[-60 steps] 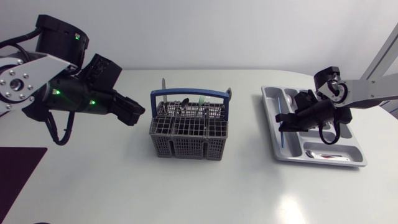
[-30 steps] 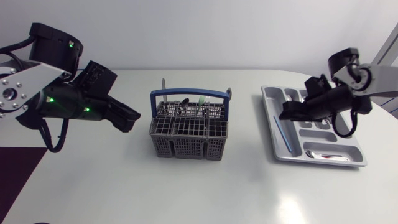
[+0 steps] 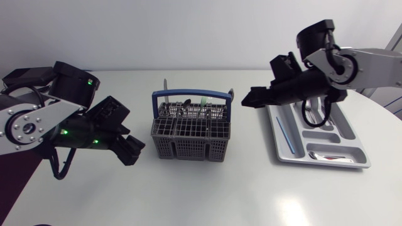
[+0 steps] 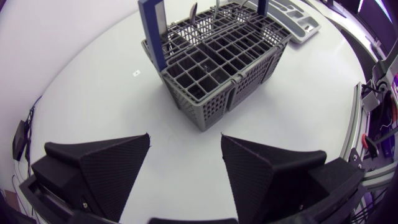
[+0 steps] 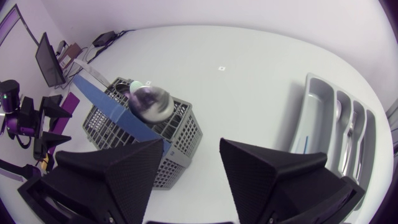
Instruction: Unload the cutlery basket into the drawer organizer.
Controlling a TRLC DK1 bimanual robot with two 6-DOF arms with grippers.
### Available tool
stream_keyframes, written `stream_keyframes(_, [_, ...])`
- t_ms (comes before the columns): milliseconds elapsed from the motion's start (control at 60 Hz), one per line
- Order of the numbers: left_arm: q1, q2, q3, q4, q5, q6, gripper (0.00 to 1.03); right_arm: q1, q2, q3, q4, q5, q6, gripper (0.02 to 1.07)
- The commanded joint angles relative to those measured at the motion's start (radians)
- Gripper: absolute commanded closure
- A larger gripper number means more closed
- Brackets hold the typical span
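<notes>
The grey cutlery basket (image 3: 191,130) with a blue handle stands mid-table and holds several utensils. In the right wrist view a round metal spoon bowl (image 5: 152,102) sticks up from the basket (image 5: 124,134). The grey drawer organizer (image 3: 358,150) lies to the right, with a blue-handled utensil (image 3: 284,130) in its left slot and a spoon (image 3: 330,157) in its front slot. My right gripper (image 3: 248,100) hangs open and empty between basket and organizer (image 5: 323,106). Left of the basket, my left gripper (image 3: 133,150) is open and empty, and it points at the basket (image 4: 217,62).
Bare white table lies in front of the basket and between the basket and the organizer (image 4: 298,15). More cutlery sits in the organizer's right slots (image 5: 351,124).
My right gripper opened, left the blue-handled utensil in the organizer, then rose and swung left towards the basket. My left arm dropped lower and nearer the basket's left side.
</notes>
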Motion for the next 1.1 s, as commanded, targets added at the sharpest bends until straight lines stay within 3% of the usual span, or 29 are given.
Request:
stream_keyframes(0, [-0.012, 0.048, -0.026, 0.024, -0.002, 0.024, 0.06, 0.023, 0.067, 0.056, 0.027, 0.001, 0.041, 0.44])
stream_keyframes(100, [-0.013, 0.091, -0.018, 0.046, -0.002, 0.026, 0.10, 0.034, 0.116, 0.102, 0.033, -0.004, 0.049, 0.79])
stream_keyframes(167, [-0.018, 0.116, -0.018, 0.064, -0.002, 0.021, 0.18, 0.034, 0.147, 0.125, 0.033, -0.013, 0.052, 0.94])
stream_keyframes(233, [-0.021, 0.142, -0.020, 0.087, -0.002, 0.018, 0.31, 0.032, 0.178, 0.139, 0.033, -0.039, 0.054, 0.95])
stream_keyframes(400, [-0.019, 0.247, 0.009, 0.138, -0.002, 0.014, 0.79, 0.034, 0.219, 0.144, 0.031, -0.093, 0.060, 0.96])
stream_keyframes(433, [-0.016, 0.264, 0.018, 0.144, -0.002, 0.014, 0.82, 0.036, 0.222, 0.142, 0.030, -0.105, 0.060, 0.97])
stream_keyframes(633, [0.002, 0.358, 0.089, 0.208, -0.002, 0.007, 0.83, 0.062, 0.204, 0.101, 0.014, -0.177, 0.055, 0.97])
stream_keyframes(1083, [0.013, 0.560, 0.321, 0.264, -0.001, -0.019, 0.83, 0.121, 0.064, 0.003, -0.142, -0.180, -0.026, 0.97])
